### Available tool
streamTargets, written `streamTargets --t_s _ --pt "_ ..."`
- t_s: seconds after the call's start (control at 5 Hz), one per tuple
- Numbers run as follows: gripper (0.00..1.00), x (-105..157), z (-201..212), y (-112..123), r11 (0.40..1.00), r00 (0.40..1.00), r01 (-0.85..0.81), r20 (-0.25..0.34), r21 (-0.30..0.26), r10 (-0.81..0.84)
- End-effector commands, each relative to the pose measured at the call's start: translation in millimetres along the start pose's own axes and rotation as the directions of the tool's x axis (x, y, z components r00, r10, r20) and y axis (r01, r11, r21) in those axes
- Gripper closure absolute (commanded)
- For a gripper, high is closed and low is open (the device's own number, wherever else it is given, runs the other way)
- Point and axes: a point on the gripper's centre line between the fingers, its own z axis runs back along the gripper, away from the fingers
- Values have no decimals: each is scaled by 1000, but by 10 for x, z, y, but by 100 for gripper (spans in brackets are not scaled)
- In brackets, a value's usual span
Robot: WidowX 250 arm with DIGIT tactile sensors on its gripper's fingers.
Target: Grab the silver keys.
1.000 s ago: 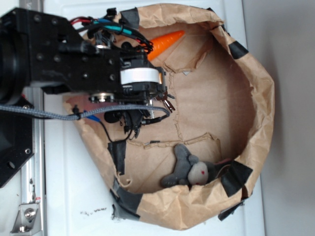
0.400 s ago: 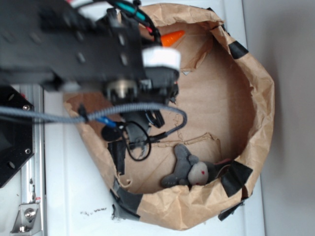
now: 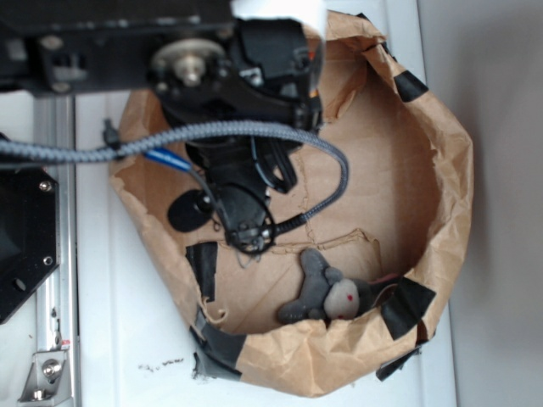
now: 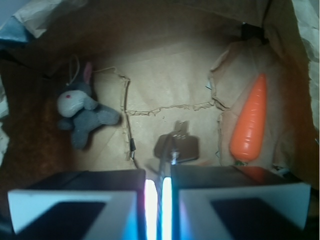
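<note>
Arm shift: since the earlier frames the arm has risen toward the exterior camera and now hides the carrot [image 4: 251,119] there.
Pincer: gripper [image 4: 158,192] nearly closed, a thin slit between the jaws, pinching the silver keys [image 4: 177,145].
Keys: hanging just beyond the fingertips, seemingly clear of the paper bag [image 4: 165,80] floor.
Neighbours: carrot to one side, grey plush bunny [image 4: 80,107] well off to the other.
Meaning: grab likely secured.

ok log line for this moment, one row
gripper: shut on shiny silver metal keys | keys hanging above brown paper bag floor | orange toy carrot, grey plush bunny: untouched
</note>
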Motion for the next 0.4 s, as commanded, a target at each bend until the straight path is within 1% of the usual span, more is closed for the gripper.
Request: streamTargets --t_s 0.0,0.2 --pt "100 166 69 -20 999 998 -22 61 40 20" --pt "100 192 32 -43 997 998 -44 51 61 41"
